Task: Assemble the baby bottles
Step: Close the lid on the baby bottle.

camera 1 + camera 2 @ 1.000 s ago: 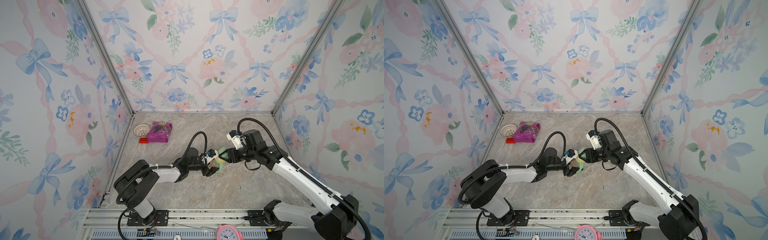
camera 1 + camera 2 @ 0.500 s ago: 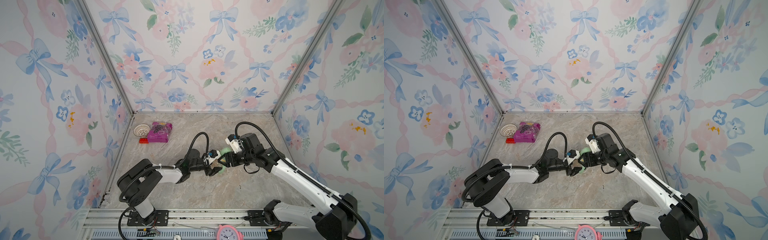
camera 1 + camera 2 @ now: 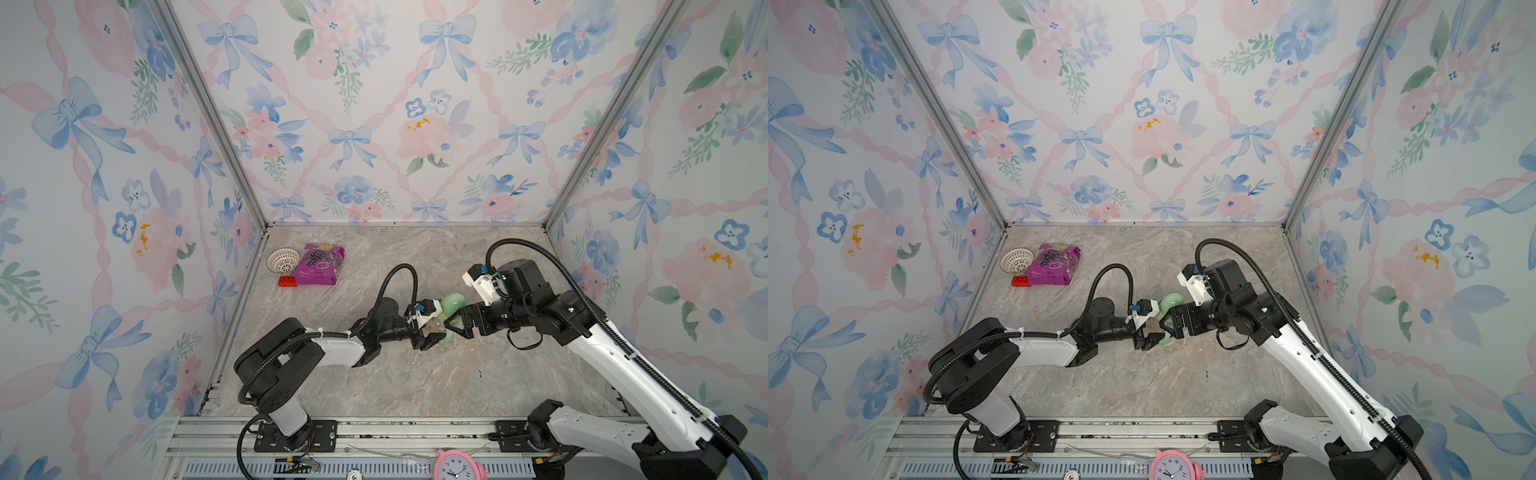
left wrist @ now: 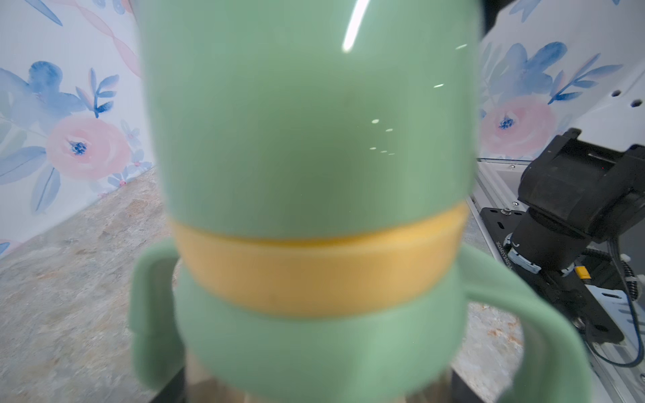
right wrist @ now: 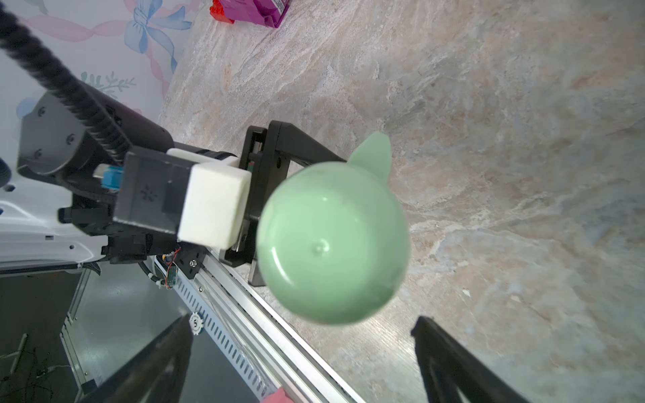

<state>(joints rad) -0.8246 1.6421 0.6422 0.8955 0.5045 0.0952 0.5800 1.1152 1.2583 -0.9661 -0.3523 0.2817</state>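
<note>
Filling left pincer [image 3: 432, 334], bottle [image 5: 331, 244] clears right pincer [image 3: 454, 327] (spread).

White basket [image 3: 283, 260], purple packet [image 3: 319, 270] and red block [image 3: 287, 281] lie together.

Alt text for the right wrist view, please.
A pale green dome cap fills the centre, seen end-on, topping the baby bottle that the left gripper holds, with the marble table behind it. The right gripper stands open, its dark fingers either side of the cap, touching nothing.
</note>
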